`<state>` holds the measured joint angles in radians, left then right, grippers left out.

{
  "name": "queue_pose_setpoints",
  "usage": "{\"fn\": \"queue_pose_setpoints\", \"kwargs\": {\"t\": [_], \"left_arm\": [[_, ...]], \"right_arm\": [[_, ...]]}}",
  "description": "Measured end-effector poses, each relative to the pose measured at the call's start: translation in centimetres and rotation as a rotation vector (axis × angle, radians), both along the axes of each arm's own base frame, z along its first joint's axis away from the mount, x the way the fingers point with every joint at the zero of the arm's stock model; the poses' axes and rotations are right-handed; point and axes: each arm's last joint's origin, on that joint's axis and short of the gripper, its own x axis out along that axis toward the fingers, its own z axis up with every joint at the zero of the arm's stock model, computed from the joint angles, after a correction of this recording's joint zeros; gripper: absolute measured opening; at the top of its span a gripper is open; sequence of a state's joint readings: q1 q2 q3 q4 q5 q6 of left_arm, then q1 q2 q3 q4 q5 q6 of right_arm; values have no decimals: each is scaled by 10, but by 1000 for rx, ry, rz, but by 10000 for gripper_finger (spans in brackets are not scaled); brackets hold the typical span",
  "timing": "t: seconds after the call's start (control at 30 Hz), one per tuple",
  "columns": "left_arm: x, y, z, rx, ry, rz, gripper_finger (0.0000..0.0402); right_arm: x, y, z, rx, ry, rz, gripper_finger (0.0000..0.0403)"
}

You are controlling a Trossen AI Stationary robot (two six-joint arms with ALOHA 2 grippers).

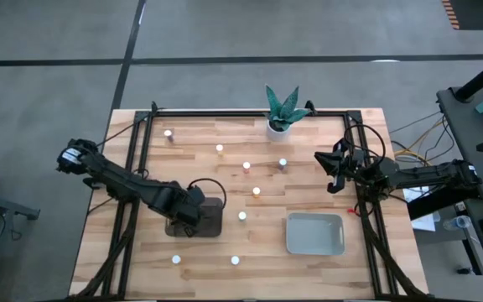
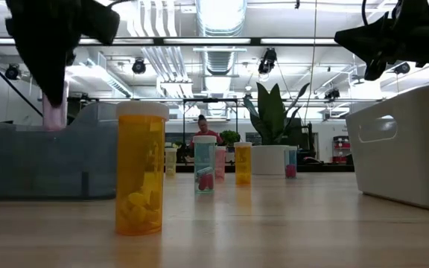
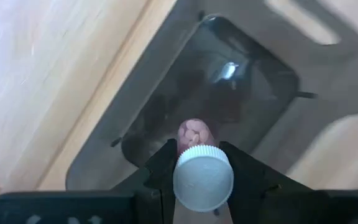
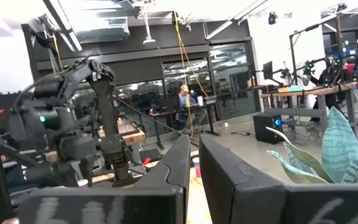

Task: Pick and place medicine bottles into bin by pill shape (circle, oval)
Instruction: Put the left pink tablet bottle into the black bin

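So the left end effector (image 3: 202,180) is clamping a tiny pink bottle (image 3: 199,163) just under its round white cap, hanging right over the dark smoky bin (image 1: 204,216). In the left wrist view you're looking down the bottle's long axis, cap toward the camera, pale pills showing past the cap edge, so it's sitting roughly upright above the bin's see-through floor. In the low view only a pink sliver of it is poking out below the dark fingers; the rest is getting hidden.

The right end effector (image 1: 332,170) is hovering near the right edge of the surface (image 1: 141,260), fingers pressed together, holding nothing.

The other bottles are all standing upright, caps up, scattered over the wood. The orange bottle (image 2: 141,168) closest to the low camera is showing pale pills at its base. The ones farther back are too small to read pill shape. The pale grey-green bin (image 1: 314,234) is sitting toward the front right, and it's getting cut off at the low view's edge. A potted plant (image 1: 283,110) is standing at the back edge.
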<state>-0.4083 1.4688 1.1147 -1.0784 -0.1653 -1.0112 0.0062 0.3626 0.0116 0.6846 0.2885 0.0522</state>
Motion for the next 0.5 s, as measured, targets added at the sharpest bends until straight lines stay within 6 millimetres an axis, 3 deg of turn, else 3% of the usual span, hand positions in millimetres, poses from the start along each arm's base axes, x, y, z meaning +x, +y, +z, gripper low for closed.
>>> {"fn": "queue_pose_setpoints", "kwargs": {"t": [0.5], "left_arm": [[7, 10, -42, 0, 149, 51, 84]], "right_arm": [[0, 0, 0, -2, 1, -1, 27]]}}
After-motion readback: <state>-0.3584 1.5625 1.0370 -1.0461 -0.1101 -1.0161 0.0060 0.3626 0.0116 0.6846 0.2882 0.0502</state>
